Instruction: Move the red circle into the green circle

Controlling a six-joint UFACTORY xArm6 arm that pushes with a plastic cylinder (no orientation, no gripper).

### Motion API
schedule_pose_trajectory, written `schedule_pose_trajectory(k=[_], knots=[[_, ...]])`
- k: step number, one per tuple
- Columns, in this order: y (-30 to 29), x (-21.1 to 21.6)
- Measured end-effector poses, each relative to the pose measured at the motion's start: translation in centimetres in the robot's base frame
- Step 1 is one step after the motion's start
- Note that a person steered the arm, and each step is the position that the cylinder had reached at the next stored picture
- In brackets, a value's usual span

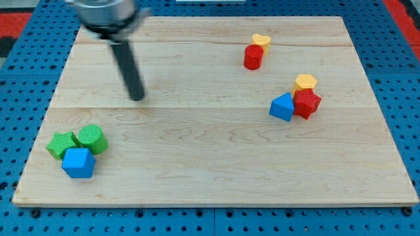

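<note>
The red circle (253,57), a short red cylinder, stands near the view's top right, touching a yellow heart block (262,42) just above it. The green circle (92,138), a ribbed green cylinder, sits at the view's lower left, touching a green star block (62,144) on its left and a blue block (79,162) below it. My tip (137,98) is at the end of the dark rod at the view's upper left. It stands apart from all blocks, above and to the right of the green circle and far left of the red circle.
A cluster at the view's right holds a blue block (282,107), a red block (306,103) and a yellow block (305,82), touching one another. The wooden board (216,164) lies on a blue pegboard surface (13,98).
</note>
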State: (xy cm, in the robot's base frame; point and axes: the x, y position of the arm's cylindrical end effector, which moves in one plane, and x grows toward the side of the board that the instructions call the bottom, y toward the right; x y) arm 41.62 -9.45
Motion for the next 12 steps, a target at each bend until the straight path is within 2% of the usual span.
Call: schedule_pose_trajectory(k=[1,3,4,5,6,7,8,9,10,11,12], knots=[[9.9,-2.1],[22.2,-6.0],[22.8,-8.7],[19.5,-11.9],[13.9,-11.3],[13.9,-10.6],[16.3,-10.1],[12.8,-7.0],[7.0,-5.8],[6.9,-8.6],[1.7,-5.9]])
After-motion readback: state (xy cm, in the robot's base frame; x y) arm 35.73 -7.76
